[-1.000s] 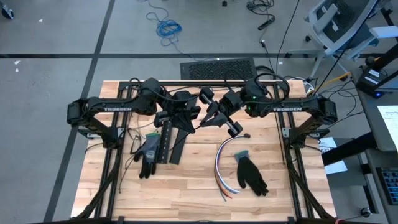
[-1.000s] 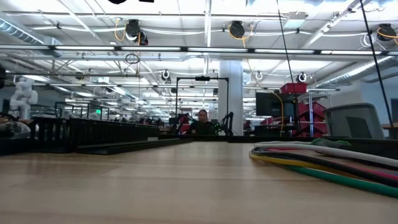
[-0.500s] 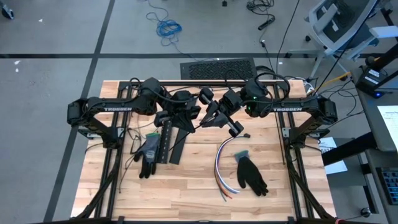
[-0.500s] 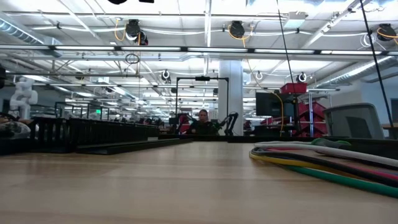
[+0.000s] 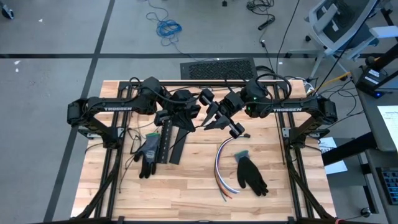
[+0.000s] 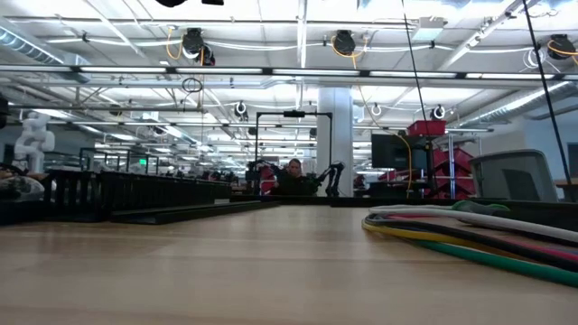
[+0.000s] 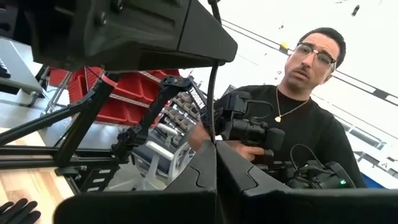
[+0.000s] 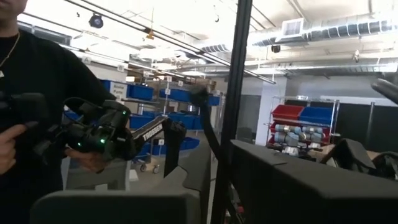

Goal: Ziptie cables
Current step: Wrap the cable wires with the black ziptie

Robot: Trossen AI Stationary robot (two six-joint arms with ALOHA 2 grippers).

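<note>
On the wooden tabletop point(image 5: 199, 180) the cables point(image 5: 221, 167) lie loose and untied; the left end effector point(image 5: 186, 119) is closed on a thin black strand point(image 7: 212, 93), the right end effector point(image 5: 214, 119) is slightly parted around it, and I judge the tie must next come down to the bundle.

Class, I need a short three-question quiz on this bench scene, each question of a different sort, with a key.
1. True or false: the loose bundle of white, grey, orange, blue and green cables lies on the wooden table, held by neither the left gripper nor the right gripper.
2. What lies right beside the cables, on the right arm's side? A: a black fabric glove. B: a red plastic bin. C: a roll of tape.
3. Fill in: the left gripper is ___ on a thin black strand.

Key: 1 true; 2 A; 3 shut.
</note>
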